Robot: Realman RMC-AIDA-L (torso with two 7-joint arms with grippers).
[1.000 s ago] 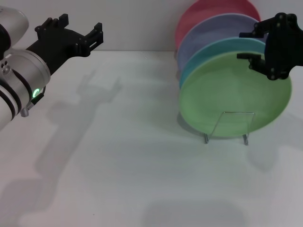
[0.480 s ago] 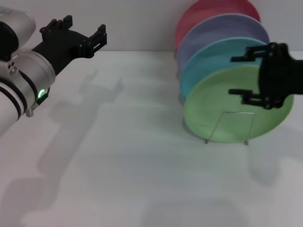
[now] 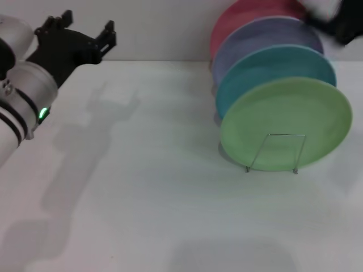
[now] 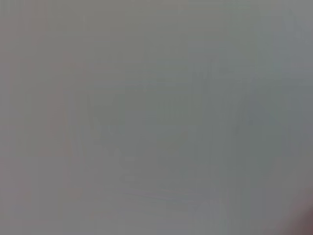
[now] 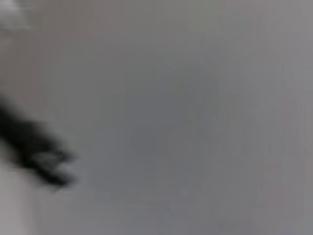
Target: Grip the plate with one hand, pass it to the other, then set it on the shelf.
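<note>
The light green plate (image 3: 286,123) stands on edge in the silver wire shelf (image 3: 273,152), as the frontmost of a row of plates. No gripper touches it. My left gripper (image 3: 89,22), black on the silver arm with a green light, hangs open and empty over the table's far left, well away from the plate. My right gripper (image 3: 340,20) is a blurred dark shape in the top right corner of the head view, above and to the right of the plates. The left wrist view shows only plain grey.
Behind the green plate stand a turquoise plate (image 3: 272,68), a lavender plate (image 3: 264,35) and a pink plate (image 3: 249,12). The white table (image 3: 142,187) stretches left and forward of the shelf. A blurred dark shape (image 5: 34,152) crosses the right wrist view.
My right gripper has left the green plate's rim and pulled up and away to the top right. The plate has settled in the shelf. My left arm drew back slightly to the left.
</note>
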